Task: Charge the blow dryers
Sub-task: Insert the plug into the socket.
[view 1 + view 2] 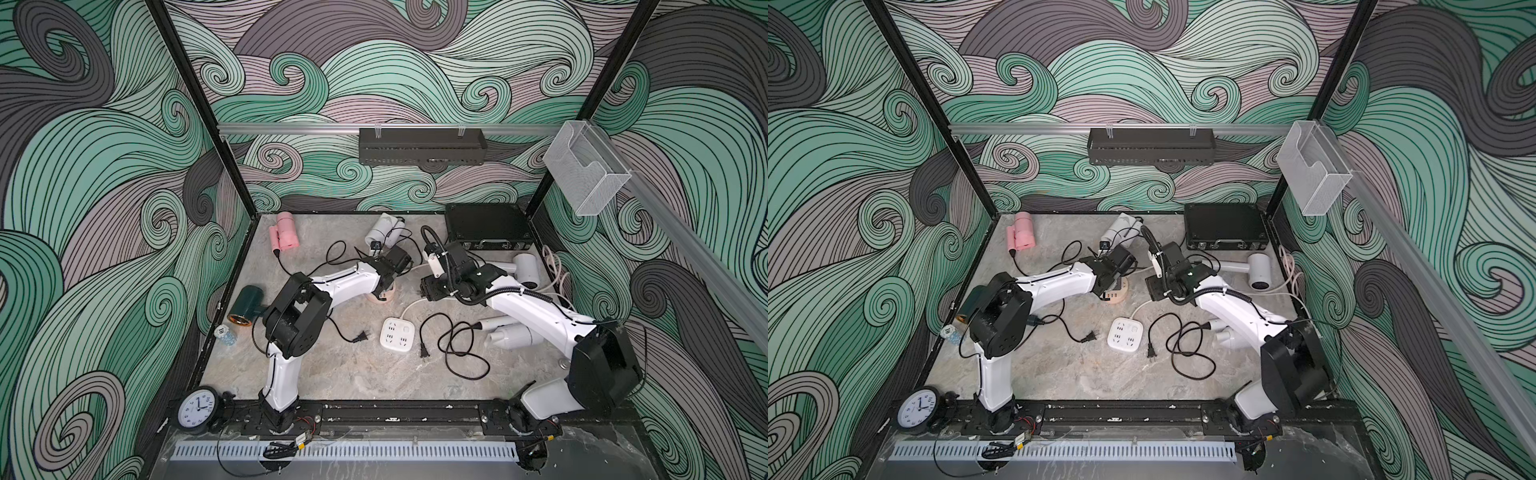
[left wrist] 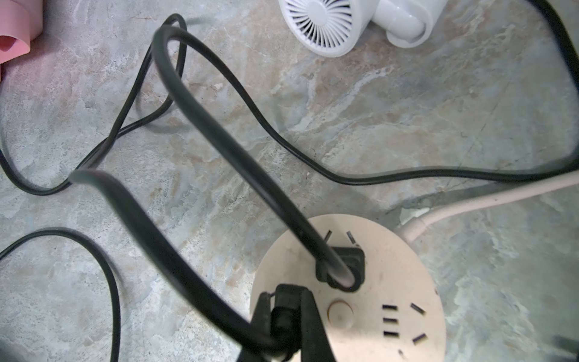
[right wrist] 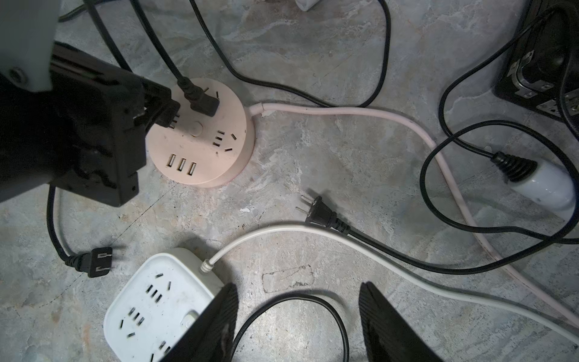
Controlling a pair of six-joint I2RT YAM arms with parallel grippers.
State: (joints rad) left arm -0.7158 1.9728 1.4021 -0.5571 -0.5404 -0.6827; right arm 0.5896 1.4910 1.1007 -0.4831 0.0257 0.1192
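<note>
Left jaws clamp a dryer plug (image 2: 283,316) at the round peach hub (image 3: 200,134); right jaws hang open.
The blow dryers (image 1: 525,268) lie scattered round the edges of the tabletop (image 1: 332,374), the pink dryer (image 1: 284,237) upper left, so cords must reach the centre hubs. The hub carries one seated plug (image 2: 340,269); the dryer plug sits pinched between the left jaws, prongs at the hub's face, apparently for insertion. A loose plug (image 3: 316,213) lies just beyond the empty right jaws.
</note>
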